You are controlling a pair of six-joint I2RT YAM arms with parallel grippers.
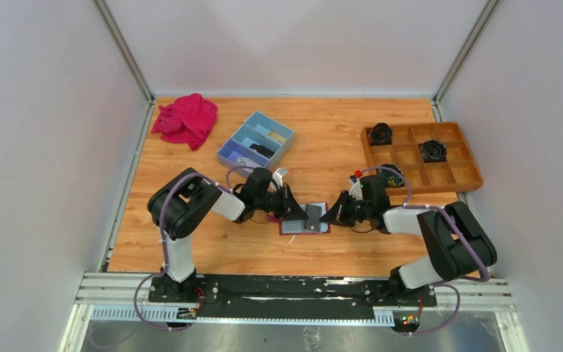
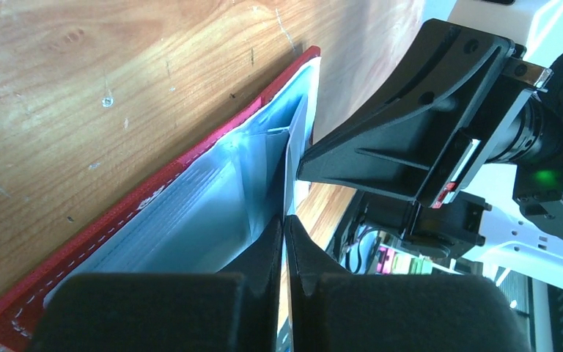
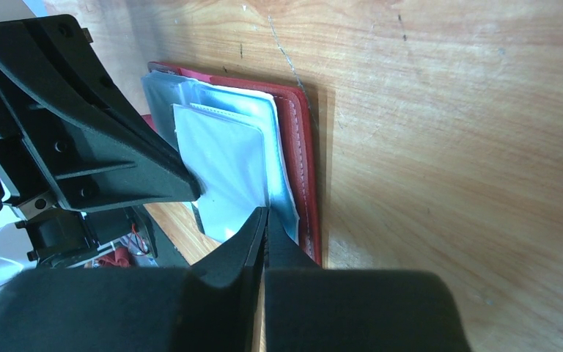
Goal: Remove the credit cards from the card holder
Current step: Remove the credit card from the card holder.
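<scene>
Top external view: the red card holder (image 1: 300, 226) lies open on the wooden table (image 1: 212, 238), right between your tools.
Your left tool (image 1: 302, 213) and right tool (image 1: 330, 215) are both pinched closed at its shiny grey pockets (image 3: 227, 161).

The left gripper (image 1: 298, 209) and the right gripper (image 1: 330, 215) crowd the holder (image 1: 297, 229) from its left and right, their tips near each other above it, so both sides are blocked and only its near edge and a narrow strip on its far side lie open. The box (image 1: 256, 138) stands just far of the left gripper, the cloth (image 1: 185, 119) fills the far left corner, and the tray (image 1: 421, 154) takes the far right, near the right gripper's wrist. Bare table (image 1: 322, 125) between box and tray, and along the near edge, leaves room for a gripper to pass.
</scene>
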